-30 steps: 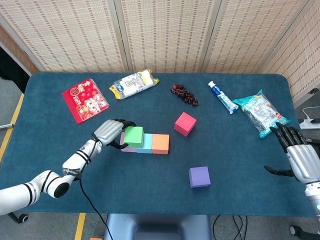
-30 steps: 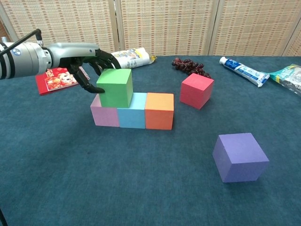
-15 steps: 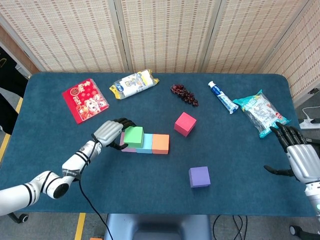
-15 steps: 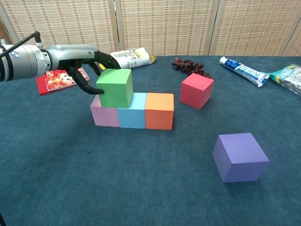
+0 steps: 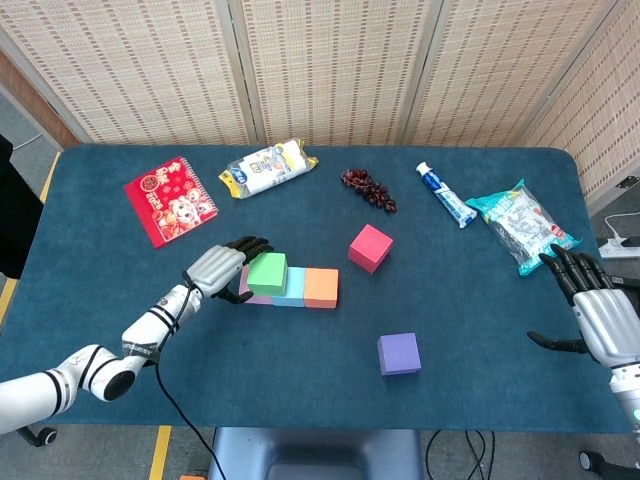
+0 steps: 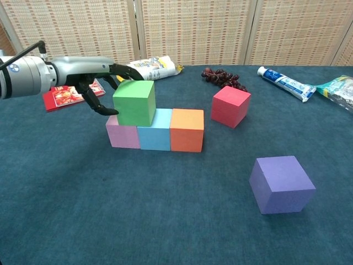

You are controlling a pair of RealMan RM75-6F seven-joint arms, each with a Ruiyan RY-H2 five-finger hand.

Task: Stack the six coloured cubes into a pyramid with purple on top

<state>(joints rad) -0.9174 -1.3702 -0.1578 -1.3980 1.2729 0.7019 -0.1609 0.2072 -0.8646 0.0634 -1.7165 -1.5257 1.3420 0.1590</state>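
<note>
Now: left hand [image 6: 99,83] fingers spread beside green cube [image 6: 134,102]; right hand [image 5: 598,310] spread wide nr table edge [image 5: 560,425]; purple cube [image 6: 281,184] alone.

Left robot hand [image 6: 98,77]: silver back, black fingers, black cable along white arm. Right robot hand [image 5: 592,305]: same colours.

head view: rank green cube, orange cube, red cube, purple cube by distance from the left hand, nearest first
From the left hand:
1. green cube, right beside its fingers, on top of the base row.
2. orange cube, far end of that row.
3. red cube, apart, further back toward the grapes.
4. purple cube, alone near the front edge.
</note>
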